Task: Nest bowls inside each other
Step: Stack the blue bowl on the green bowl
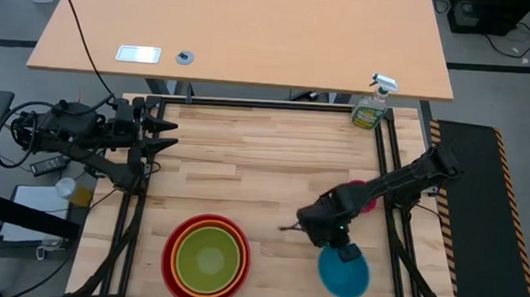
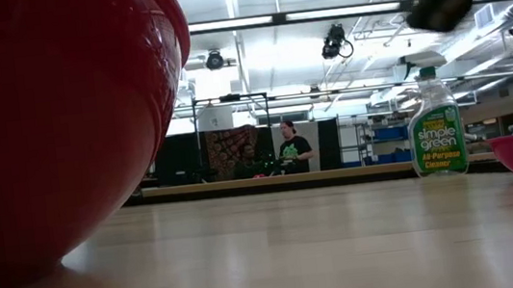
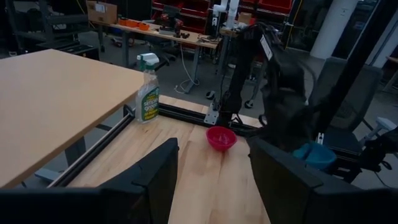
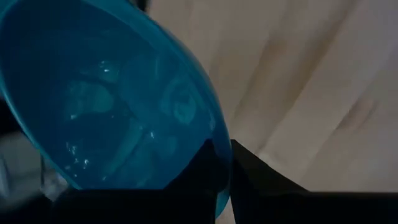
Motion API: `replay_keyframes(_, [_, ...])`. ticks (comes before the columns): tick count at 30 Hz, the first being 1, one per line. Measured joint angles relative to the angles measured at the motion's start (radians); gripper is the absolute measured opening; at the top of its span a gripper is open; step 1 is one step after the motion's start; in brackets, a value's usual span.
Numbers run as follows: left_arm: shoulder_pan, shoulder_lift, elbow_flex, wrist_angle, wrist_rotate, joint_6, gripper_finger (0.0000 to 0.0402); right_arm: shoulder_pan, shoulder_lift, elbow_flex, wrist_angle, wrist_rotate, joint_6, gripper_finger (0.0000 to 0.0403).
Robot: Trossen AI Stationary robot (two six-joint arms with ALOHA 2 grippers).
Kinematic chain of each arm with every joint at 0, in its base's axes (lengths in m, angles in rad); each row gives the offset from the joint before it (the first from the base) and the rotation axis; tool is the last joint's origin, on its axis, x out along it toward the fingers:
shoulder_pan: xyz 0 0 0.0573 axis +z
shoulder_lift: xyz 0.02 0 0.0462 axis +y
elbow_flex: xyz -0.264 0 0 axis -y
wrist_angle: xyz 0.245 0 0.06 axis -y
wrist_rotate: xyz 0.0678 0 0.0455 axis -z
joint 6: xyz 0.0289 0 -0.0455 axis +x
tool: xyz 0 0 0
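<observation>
Blue bowl [image 1: 344, 272] sits at the table's near right — the right gripper [image 4: 222, 177] is clamped on its rim. Red, orange and green bowls [image 1: 207, 259] are nested near centre; pink bowl [image 3: 221, 138] lies farther right. Left gripper [image 1: 165, 133] waits half open, far left.

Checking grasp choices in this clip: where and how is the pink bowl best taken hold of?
By its rim, from above. The pink bowl sits upright and open on the table, so a finger can likely drop inside the thin wall and one outside. The right gripper is shut on the blue bowl in just that way. The side toward the spray bottle looks free; the right arm hangs over the other.
</observation>
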Motion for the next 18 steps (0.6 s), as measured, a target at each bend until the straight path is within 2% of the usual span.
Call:
replay_keyframes(4, [0.000,0.000,0.000,0.000,0.000,0.002,0.0204,-0.048,0.022,0.142,0.044,0.016,0.104,0.0029])
replay_keyframes(7, [0.000,0.000,0.000,0.000,0.000,0.002,0.0204,-0.079,0.076,0.268,0.087,0.074,0.180,0.0029])
replay_keyframes(15, [0.000,0.000,0.000,0.000,0.000,0.002,0.0204,-0.114,0.382,0.726,0.060,0.237,0.207,0.0030])
replay_keyframes(18, [0.000,0.000,0.000,0.000,0.000,0.001,0.0204,-0.132,0.485,0.884,0.063,0.267,0.213,0.0030])
